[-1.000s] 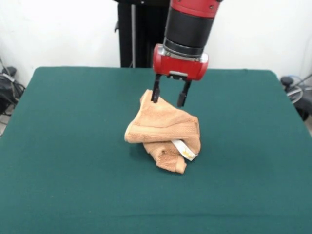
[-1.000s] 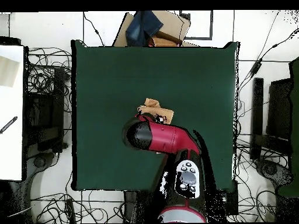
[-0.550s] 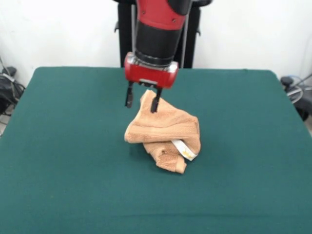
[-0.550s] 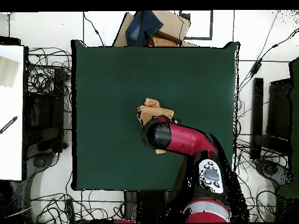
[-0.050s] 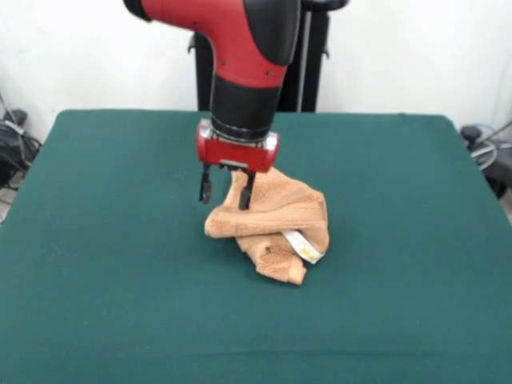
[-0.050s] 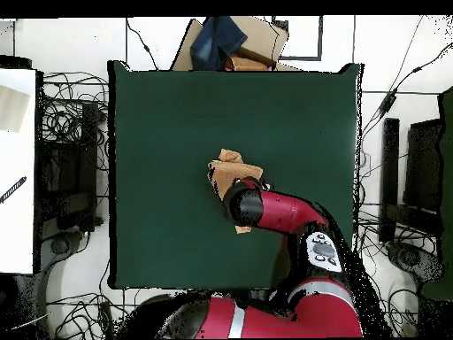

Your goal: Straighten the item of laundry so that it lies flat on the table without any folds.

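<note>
The item of laundry (image 5: 276, 216) is a peach-tan towel lying crumpled in a folded heap near the middle of the table (image 5: 104, 264), with a white label (image 5: 302, 245) showing at its front right. My gripper (image 5: 226, 194) is open and low over the towel's back-left edge. One finger is over the cloth and the other hangs just off its left side. In the overhead view the towel (image 6: 232, 168) shows partly, and the arm (image 6: 274, 209) covers its near part and hides the gripper.
The green table spreads wide on all sides of the towel. Beyond its far edge in the overhead view sits a cardboard box (image 6: 257, 40) with dark cloth in it. Cables and equipment lie on the floor on both sides.
The gripper moved left across the towel's back edge and came down lower, staying open. The towel has not moved.
</note>
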